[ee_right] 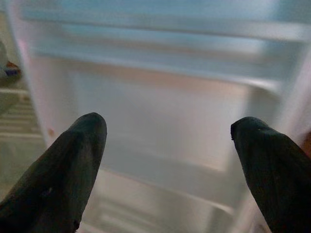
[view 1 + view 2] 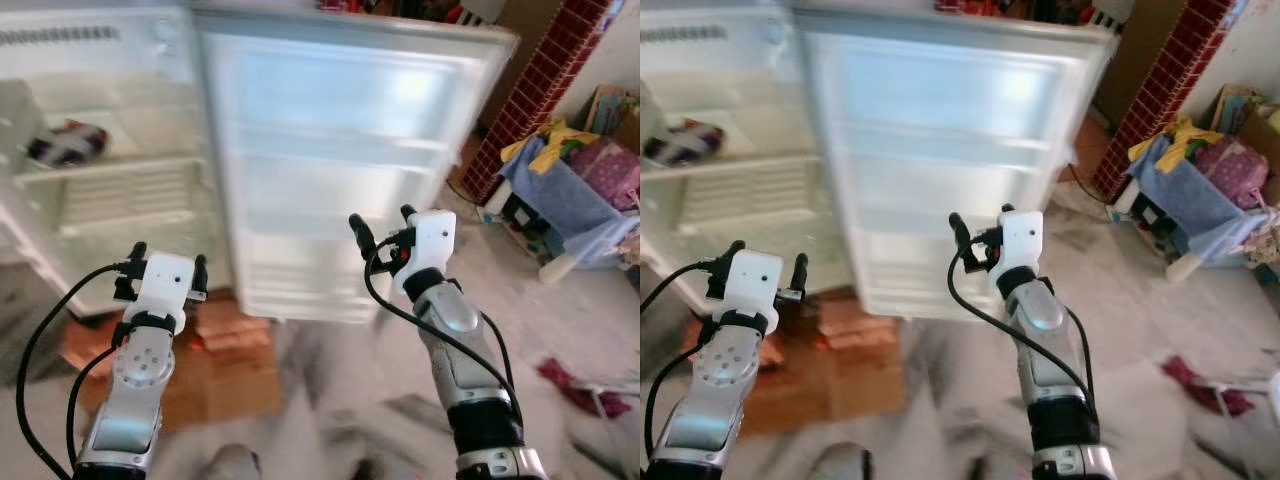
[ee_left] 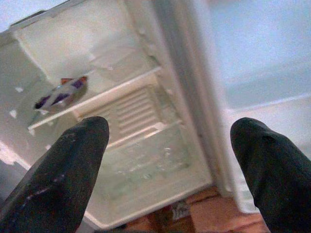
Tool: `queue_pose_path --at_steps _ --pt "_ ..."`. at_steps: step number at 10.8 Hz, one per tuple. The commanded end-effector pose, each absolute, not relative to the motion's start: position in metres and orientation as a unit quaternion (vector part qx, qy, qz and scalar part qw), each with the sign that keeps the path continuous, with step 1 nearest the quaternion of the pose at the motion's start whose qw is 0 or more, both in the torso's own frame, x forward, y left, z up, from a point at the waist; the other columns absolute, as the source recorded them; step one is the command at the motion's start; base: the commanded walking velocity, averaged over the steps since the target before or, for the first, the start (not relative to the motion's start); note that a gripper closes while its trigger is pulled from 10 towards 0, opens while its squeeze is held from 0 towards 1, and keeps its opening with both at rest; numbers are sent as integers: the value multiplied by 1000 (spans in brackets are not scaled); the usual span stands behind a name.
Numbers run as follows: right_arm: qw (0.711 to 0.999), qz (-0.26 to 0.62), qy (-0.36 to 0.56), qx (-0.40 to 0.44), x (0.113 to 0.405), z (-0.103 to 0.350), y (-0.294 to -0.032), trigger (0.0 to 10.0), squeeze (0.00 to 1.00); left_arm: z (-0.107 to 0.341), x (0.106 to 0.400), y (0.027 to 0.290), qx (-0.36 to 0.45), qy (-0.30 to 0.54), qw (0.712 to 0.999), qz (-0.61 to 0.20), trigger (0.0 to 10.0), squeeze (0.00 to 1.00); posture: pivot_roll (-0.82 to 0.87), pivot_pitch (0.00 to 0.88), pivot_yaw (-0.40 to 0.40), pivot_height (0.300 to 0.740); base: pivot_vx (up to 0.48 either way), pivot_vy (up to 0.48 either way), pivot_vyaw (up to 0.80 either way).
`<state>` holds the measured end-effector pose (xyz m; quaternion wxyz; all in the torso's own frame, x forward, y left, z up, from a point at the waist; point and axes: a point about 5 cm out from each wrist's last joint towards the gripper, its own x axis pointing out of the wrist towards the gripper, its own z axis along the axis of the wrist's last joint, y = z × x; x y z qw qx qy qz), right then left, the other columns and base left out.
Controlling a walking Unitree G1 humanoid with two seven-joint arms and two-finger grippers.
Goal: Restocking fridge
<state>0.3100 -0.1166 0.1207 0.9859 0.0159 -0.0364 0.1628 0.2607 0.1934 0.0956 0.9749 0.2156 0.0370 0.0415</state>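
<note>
1. You are facing the open fridge (image 2: 110, 190); its door (image 2: 340, 170) is swinging wide to the right.
2. Your left claw (image 2: 167, 268) is hovering before the lower shelves, fingers apart, gripping nothing.
3. Your right claw (image 2: 385, 228) is pointing at the door's inner racks, fingers apart.
4. A purple-and-white packet (image 2: 68, 142) is lying on the upper shelf.

Bright, even daylight washes the scene. The open white fridge door (image 2: 340, 160) glows pale with soft glare and is smeared by motion blur, as is the marbled floor (image 2: 330, 400). In the wrist views the black fingers (image 3: 68, 170) loom close, soft-edged and out of focus.
</note>
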Motion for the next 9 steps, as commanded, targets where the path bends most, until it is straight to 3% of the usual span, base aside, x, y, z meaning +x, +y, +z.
queue_pose_path --at_steps 1,5,9 --pt "987 156 -38 -1 308 120 -126 10000 0 95 261 187 221 30 974 41 10000 0 159 105 -47 740 0 -469 800" --pt "986 160 -37 -4 308 119 -125 10000 0 90 258 183 209 37 976 40 10000 0 155 110 -48 740 0 -467 800" --pt "983 181 -35 -23 306 117 -123 10000 0 84 255 181 186 55 980 41 10000 0 154 113 -49 740 440 0 778"
